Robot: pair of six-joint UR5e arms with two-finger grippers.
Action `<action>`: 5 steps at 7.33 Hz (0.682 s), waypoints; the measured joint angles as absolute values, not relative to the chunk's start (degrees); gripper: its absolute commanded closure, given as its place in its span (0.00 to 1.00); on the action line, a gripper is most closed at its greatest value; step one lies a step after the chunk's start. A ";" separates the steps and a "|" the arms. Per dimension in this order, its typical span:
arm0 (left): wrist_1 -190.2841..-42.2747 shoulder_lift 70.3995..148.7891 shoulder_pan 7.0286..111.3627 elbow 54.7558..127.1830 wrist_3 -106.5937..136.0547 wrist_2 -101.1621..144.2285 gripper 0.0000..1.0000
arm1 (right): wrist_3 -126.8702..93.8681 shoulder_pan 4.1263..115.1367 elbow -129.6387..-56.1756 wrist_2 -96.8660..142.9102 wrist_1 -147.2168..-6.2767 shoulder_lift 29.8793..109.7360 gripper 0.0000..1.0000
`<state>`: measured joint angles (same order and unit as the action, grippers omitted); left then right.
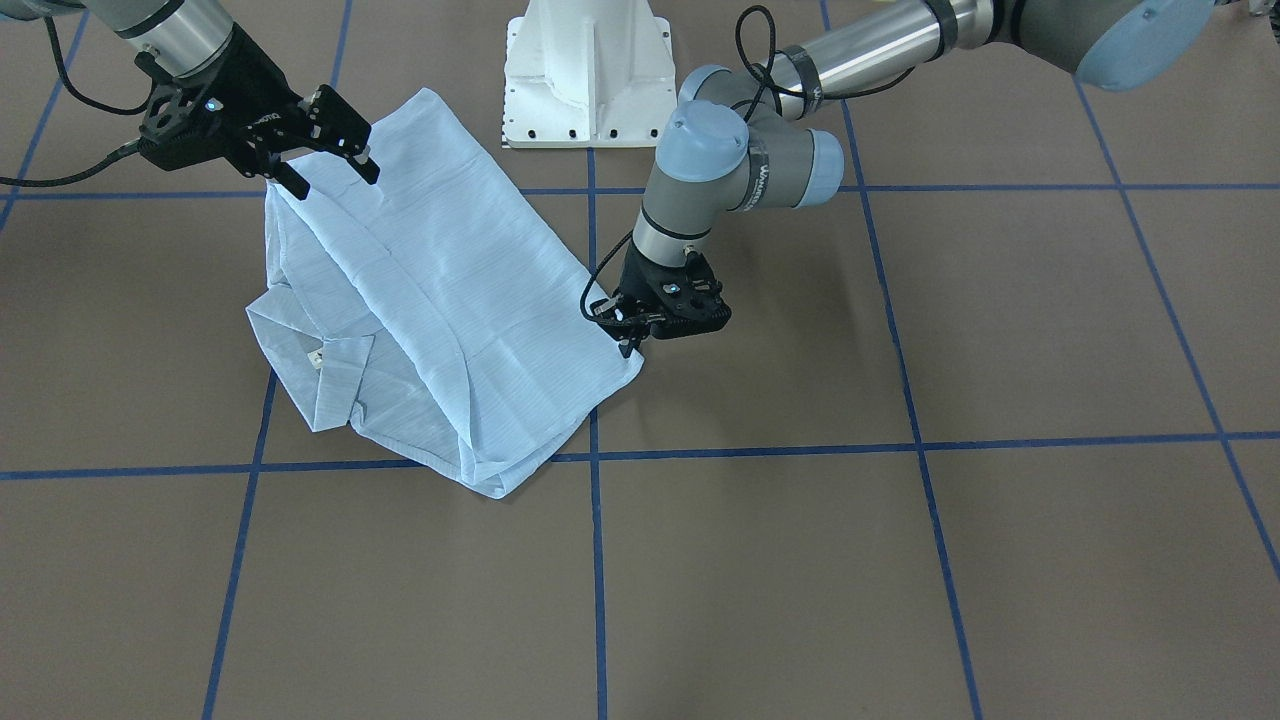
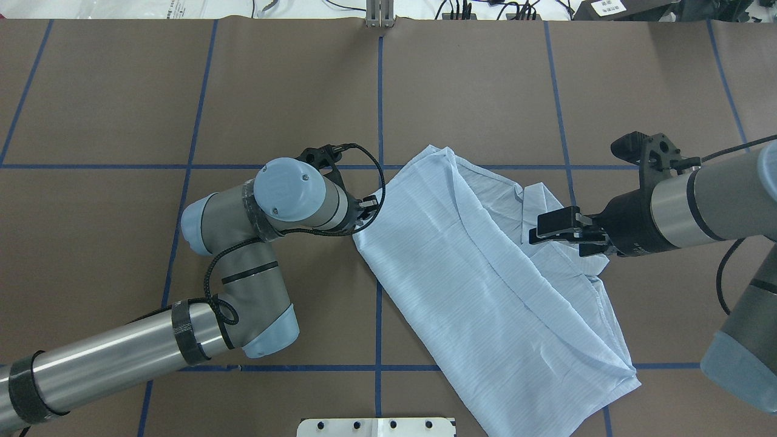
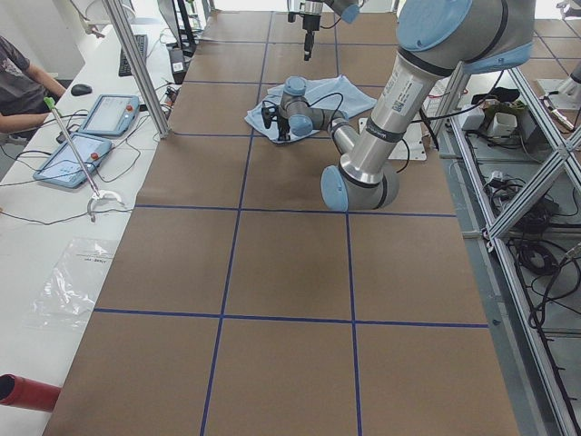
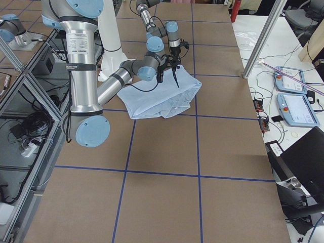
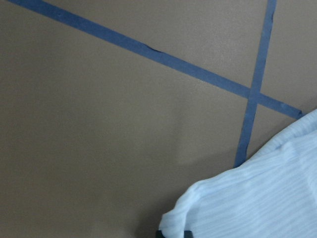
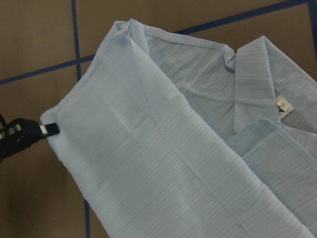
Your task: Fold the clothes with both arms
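The pale-blue striped shirt (image 1: 440, 300) is lying folded lengthwise on the brown table (image 1: 900, 560), slanting across the blue tape lines (image 1: 597, 560). Its collar (image 1: 335, 375) and neck label (image 1: 315, 358) are facing up at the end farther from the white pedestal base (image 1: 585, 70).

The left gripper (image 1: 630, 340) is pointing down at the shirt's long edge, close to a corner. Its fingertips are sitting right against the cloth. In the left wrist view that corner is curling up at the bottom of the picture. I cannot tell whether the jaws are pinching the fabric or only touching it.

The right gripper (image 1: 332, 180) is hovering over the opposite long edge. Its jaws are spread wide with nothing between them, and the shirt's raised fold is lying well below the tips.
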<state>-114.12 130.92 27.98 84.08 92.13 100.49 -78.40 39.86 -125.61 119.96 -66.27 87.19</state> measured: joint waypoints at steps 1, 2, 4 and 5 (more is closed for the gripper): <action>-112.85 130.92 28.58 85.15 92.17 100.51 1.00 | -78.40 39.98 -125.61 119.79 -66.27 87.17 0.00; -111.89 130.90 30.23 85.44 92.19 100.47 1.00 | -78.40 40.06 -125.64 119.43 -66.27 87.10 0.00; -111.98 131.04 35.64 82.89 92.10 100.27 1.00 | -78.41 40.29 -125.68 119.06 -66.27 86.97 0.00; -113.69 131.70 38.25 80.02 92.03 99.94 1.00 | -78.45 40.49 -125.67 118.71 -66.27 86.97 0.00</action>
<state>-113.69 131.70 38.25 80.02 92.03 99.94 -78.45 40.49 -125.67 118.71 -66.27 86.97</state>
